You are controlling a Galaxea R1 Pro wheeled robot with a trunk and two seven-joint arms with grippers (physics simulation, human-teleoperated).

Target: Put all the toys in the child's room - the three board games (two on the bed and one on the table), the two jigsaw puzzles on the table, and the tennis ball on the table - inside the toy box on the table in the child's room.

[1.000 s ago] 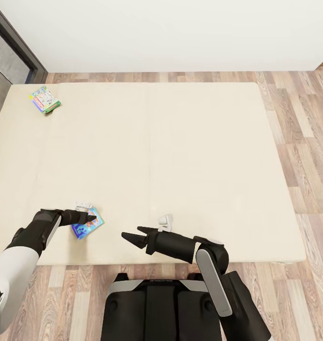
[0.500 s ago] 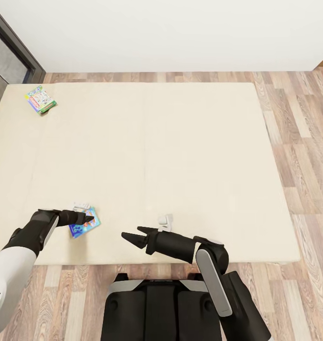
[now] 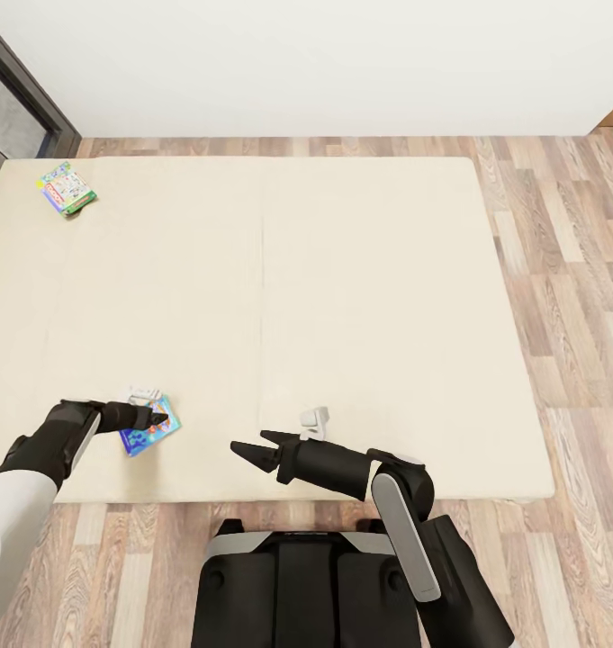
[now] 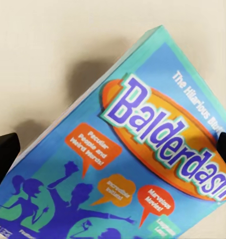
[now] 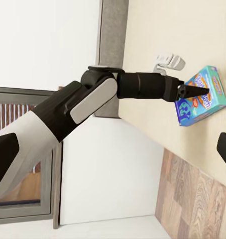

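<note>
Right wrist camera: you see the left arm (image 5: 83,107) stretched across the bed (image 5: 177,35), its left claw (image 5: 192,92) tip over the blue board game (image 5: 205,102). Box lies flat on the beige cover, near the bed's edge. Whether the claw grips it cannot be told. Wood-plank floor (image 5: 192,199) beside the bed; white wall (image 5: 43,40) and dark window frame (image 5: 23,91) beyond

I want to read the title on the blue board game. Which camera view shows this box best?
The left wrist view: the blue board game is close, and "Balderdash" is readable. The head view shows it small on the bed, under the left claw. The right wrist view shows it small, at an angle.
</note>
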